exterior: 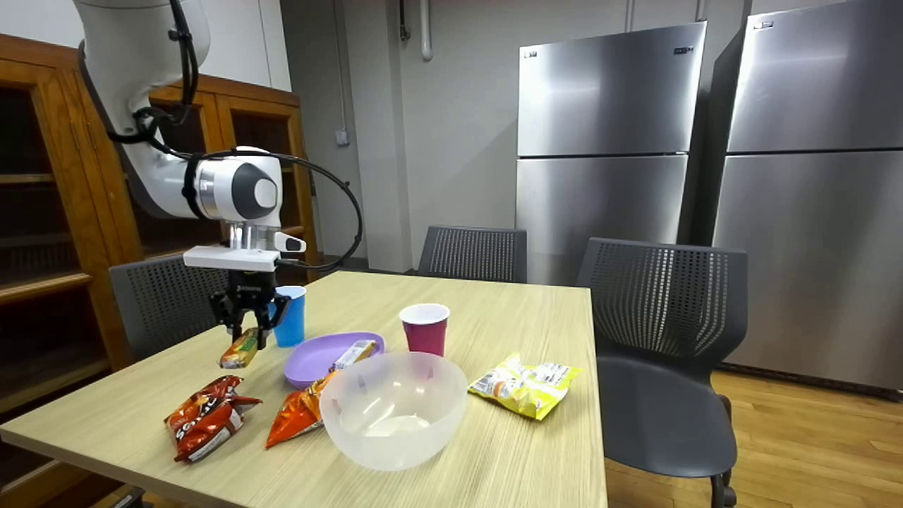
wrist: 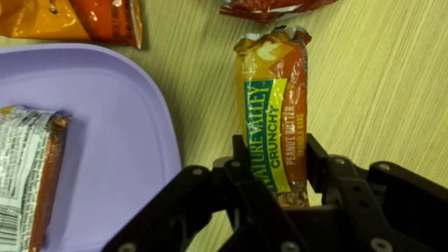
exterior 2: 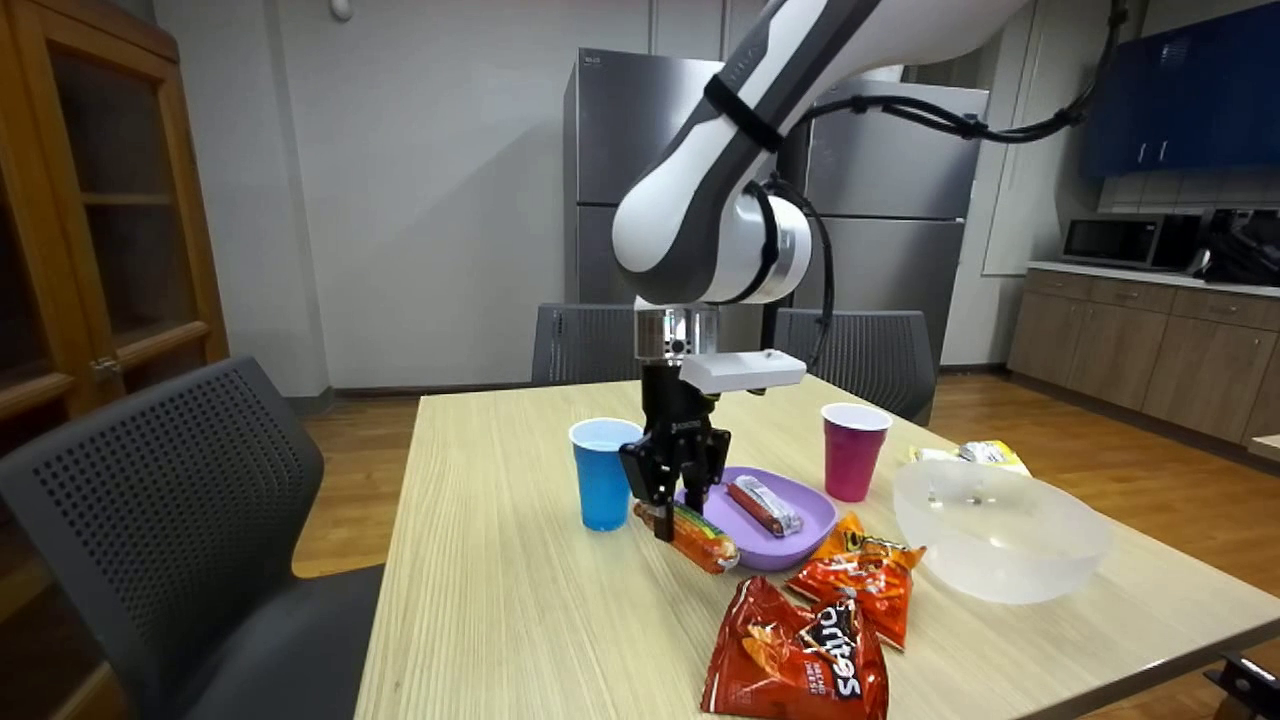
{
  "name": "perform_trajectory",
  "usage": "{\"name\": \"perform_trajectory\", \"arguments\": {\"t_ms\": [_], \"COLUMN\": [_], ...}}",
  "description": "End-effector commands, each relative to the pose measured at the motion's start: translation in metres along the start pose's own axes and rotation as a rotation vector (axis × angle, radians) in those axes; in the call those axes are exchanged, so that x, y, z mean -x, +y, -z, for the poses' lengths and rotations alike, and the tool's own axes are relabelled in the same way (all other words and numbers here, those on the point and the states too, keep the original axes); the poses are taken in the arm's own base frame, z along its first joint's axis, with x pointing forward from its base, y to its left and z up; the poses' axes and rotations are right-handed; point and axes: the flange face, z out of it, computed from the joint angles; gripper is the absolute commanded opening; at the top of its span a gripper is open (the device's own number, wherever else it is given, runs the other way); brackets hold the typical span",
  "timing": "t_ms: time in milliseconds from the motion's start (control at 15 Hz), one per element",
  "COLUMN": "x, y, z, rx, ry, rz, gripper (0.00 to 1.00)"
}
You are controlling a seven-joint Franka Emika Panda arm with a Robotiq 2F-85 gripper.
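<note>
In the wrist view, a Nature Valley granola bar [wrist: 273, 105] in a green, yellow and orange wrapper lies lengthwise between my fingers. My gripper [wrist: 276, 154] is shut on its sides, near one end. Both exterior views show the bar [exterior: 240, 351] [exterior 2: 700, 545] under the gripper [exterior: 250, 339] [exterior 2: 678, 512], slanting down and seemingly raised off the table. Right beside it is a purple plate [exterior: 307, 361] [wrist: 112, 147], which carries another wrapped bar [exterior 2: 765, 505] [wrist: 24, 175]. A red Doritos bag [exterior: 209, 416] [exterior 2: 800, 665] and an orange snack bag [exterior: 300, 415] [exterior 2: 865, 575] lie close by.
A blue cup [exterior: 291, 321] [exterior 2: 603, 485] stands just behind the gripper. Further along the table are a magenta cup [exterior: 425, 331], a frosted bowl [exterior: 374, 444] [exterior 2: 1000, 565] and a yellow snack bag [exterior: 525, 388]. Dark chairs [exterior: 663, 339] [exterior 2: 180, 520] surround the table.
</note>
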Motion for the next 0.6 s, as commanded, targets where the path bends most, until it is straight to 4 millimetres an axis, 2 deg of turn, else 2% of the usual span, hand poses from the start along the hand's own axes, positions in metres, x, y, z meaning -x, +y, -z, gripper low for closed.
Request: {"name": "perform_trajectory", "arguments": {"t_ms": [0, 267, 533], "x": [0.018, 0.022, 0.018], "y": [0.021, 0.049, 0.075], "z": [0.014, 0.016, 0.018], "rx": [0.002, 0.002, 0.011], "ry": [0.008, 0.015, 0.016], "rz": [-0.031, -0.106, -0.168], "gripper": [0.17, 0.17, 0.17]}}
